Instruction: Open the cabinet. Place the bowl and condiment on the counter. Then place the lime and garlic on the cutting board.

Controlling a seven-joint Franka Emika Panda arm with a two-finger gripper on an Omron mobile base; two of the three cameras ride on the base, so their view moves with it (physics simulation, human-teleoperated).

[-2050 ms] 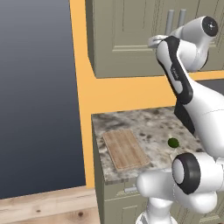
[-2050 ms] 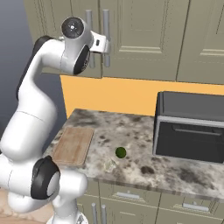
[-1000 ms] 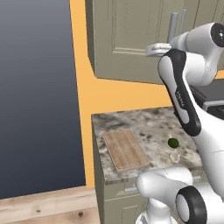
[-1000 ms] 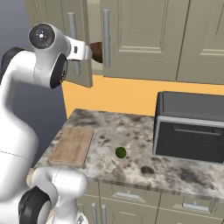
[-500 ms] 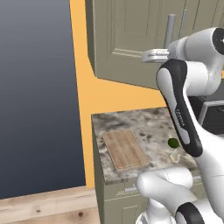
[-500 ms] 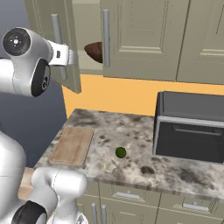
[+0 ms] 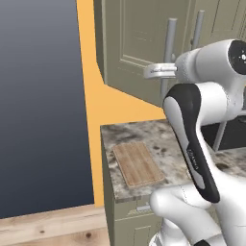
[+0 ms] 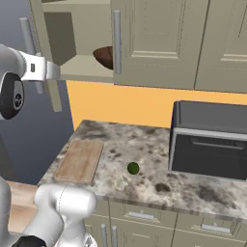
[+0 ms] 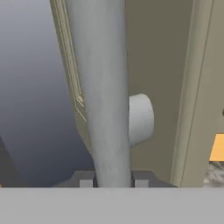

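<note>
The cabinet's left door [image 8: 50, 72] stands swung wide open, and my gripper [image 9: 113, 181] is shut on its long grey bar handle [image 9: 105, 87], with a finger tip on each side of the bar. The same hand [image 7: 161, 72] holds that handle [image 7: 169, 43] in the left base view. Inside the cabinet [image 8: 159, 38], the dark wooden bowl [image 8: 103, 55] rests on the shelf. The condiment is hidden. The lime [image 8: 133, 168] lies on the counter [image 8: 144, 140], with the pale garlic [image 8: 120, 182] just in front of it. The cutting board [image 8: 79, 159] lies at the counter's left end.
A black boxy appliance [image 8: 210, 144] stands on the counter's right part. The cabinet's right door [image 8: 154, 43] is closed. The counter ends just left of the cutting board [image 7: 139, 163], with a dark wall beyond it. My own arm [image 7: 192, 144] hides much of the counter.
The left cabinet door has swung much further open with my gripper on its handle. The bowl inside has come into view. The hand has moved out and to the left.
</note>
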